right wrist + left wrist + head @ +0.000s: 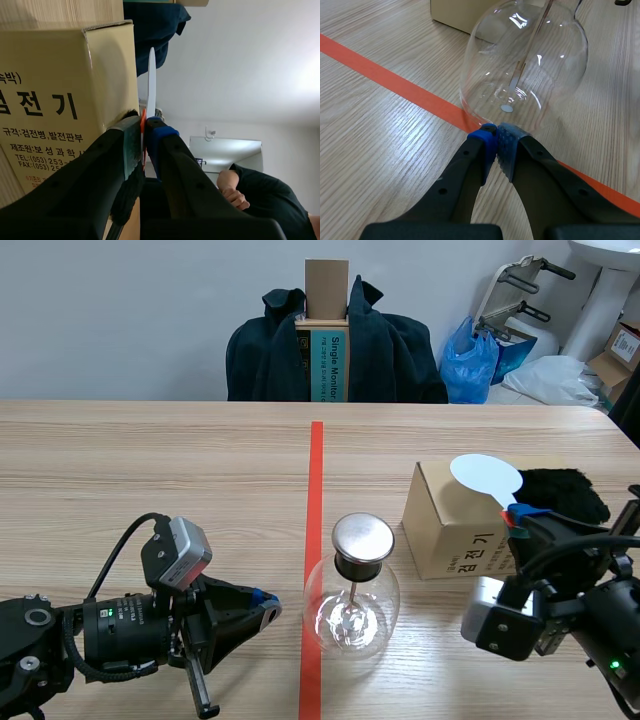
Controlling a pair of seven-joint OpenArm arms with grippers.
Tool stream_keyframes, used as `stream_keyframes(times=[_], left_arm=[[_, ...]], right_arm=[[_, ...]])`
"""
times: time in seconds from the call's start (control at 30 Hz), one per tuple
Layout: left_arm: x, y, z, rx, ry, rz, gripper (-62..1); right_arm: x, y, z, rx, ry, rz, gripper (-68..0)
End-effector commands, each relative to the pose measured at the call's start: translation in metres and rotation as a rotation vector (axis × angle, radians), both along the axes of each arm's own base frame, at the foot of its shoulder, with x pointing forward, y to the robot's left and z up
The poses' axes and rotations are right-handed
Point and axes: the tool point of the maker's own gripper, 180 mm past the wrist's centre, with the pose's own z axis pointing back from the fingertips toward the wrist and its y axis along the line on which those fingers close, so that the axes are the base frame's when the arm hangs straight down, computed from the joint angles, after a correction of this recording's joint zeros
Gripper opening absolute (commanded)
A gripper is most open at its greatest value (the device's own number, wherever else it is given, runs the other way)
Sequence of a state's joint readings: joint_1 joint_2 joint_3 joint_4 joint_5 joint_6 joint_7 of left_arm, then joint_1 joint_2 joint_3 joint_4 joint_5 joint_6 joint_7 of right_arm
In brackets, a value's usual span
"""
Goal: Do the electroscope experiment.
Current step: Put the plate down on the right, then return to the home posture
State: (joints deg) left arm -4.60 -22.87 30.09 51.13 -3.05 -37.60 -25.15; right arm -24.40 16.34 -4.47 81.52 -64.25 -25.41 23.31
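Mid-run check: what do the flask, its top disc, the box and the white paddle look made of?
Flask: clear glass, glossy; see-through with sharp highlights. Top disc: metal, dull silver sheen. Box: brown cardboard, matt, printed, flap edge visible. White paddle, held in the right gripper: thin, smooth, probably plastic; cannot be sure.

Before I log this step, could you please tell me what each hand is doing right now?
Left hand: closed on nothing, tips by the glass flask.
Right hand: closed, holding the white disc.

Black left tool [496, 139], blue dotted pads [508, 144]
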Motion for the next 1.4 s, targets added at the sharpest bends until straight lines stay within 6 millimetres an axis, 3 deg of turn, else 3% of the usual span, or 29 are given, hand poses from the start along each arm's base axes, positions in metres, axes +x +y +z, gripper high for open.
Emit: stream_keyframes(times=[0.0, 0.27, 0.6, 0.73, 0.93, 1.1, 1.37], left_arm=[[0.006, -0.005, 0.012, -0.039, -0.026, 0.005, -58.8], [0.006, -0.004, 0.013, -0.039, -0.027, 0.007, -58.8], [0.006, -0.004, 0.013, -0.039, -0.027, 0.007, -58.8], [0.006, -0.004, 0.013, -0.039, -0.027, 0.007, -58.8], [0.006, -0.004, 0.013, -0.039, -0.027, 0.007, -58.8], [0.006, -0.003, 0.012, -0.037, -0.025, 0.009, -58.8], [0.003, 0.016, 0.026, -0.065, -0.029, 0.034, -58.8]], right_arm=[[0.008, -0.004, 0.004, -0.003, -0.019, -0.011, -66.6], [0.004, 0.001, -0.015, -0.005, 0.044, 0.017, -66.6], [0.000, 0.007, -0.022, 0.005, 0.093, 0.049, -66.1], [0.000, 0.006, -0.022, 0.010, 0.095, 0.045, -54.9], [0.001, 0.003, -0.022, 0.023, 0.096, 0.021, -30.2], [-0.006, -0.006, -0.023, 0.144, 0.122, -0.051, -0.8], [-0.033, -0.039, -0.032, 0.450, 0.195, -0.274, 0.4]])
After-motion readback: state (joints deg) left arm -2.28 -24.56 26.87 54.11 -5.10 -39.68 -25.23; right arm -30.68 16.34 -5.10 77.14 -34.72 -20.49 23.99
